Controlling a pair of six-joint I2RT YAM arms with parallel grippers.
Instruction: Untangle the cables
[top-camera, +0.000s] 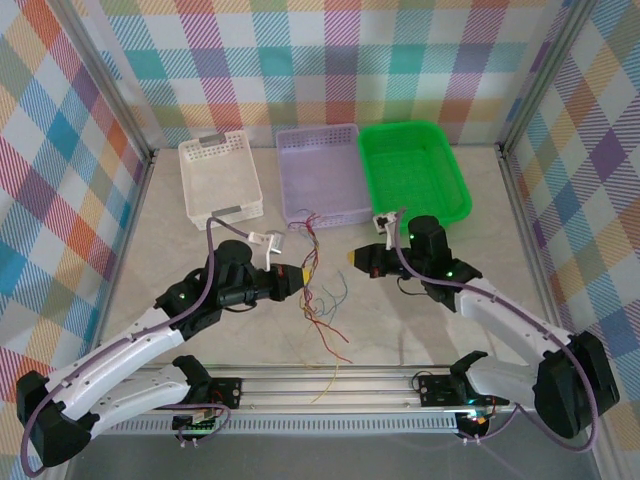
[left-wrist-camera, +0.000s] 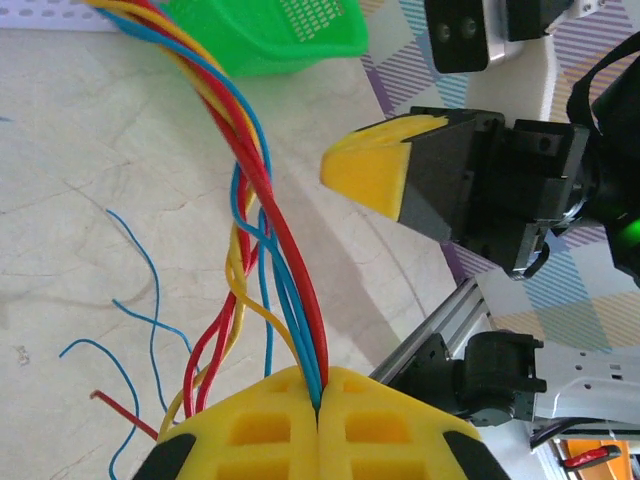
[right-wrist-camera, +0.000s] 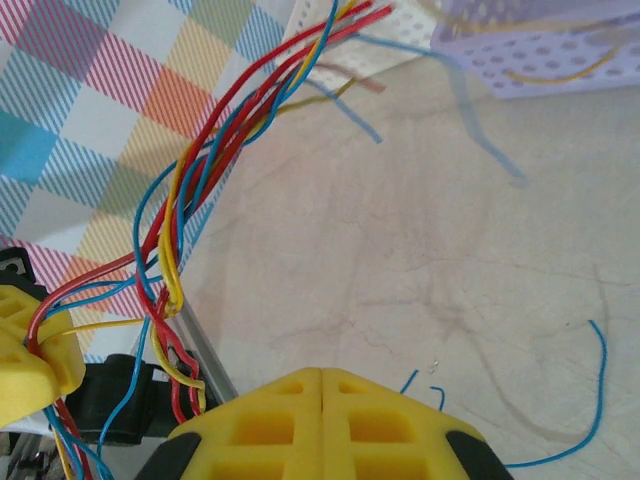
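Note:
The cables (top-camera: 318, 300) are a tangle of thin red, blue and yellow wires on the table, between the two grippers. My left gripper (top-camera: 306, 275) is shut on the bundle. In the left wrist view blue and red strands (left-wrist-camera: 262, 170) run straight into the seam of its yellow fingers (left-wrist-camera: 321, 385). My right gripper (top-camera: 350, 259) sits just right of the bundle, shut with nothing between its yellow fingers (right-wrist-camera: 322, 374). From the right wrist the twisted bundle (right-wrist-camera: 190, 190) hangs to the left. A loose blue strand (right-wrist-camera: 590, 400) lies on the table.
Three baskets stand at the back: white (top-camera: 220, 175), lavender (top-camera: 322, 172) with a few wires at its front, and green (top-camera: 413, 170). An aluminium rail (top-camera: 330, 380) runs along the near edge, and some wire ends reach it. Checked walls enclose the table.

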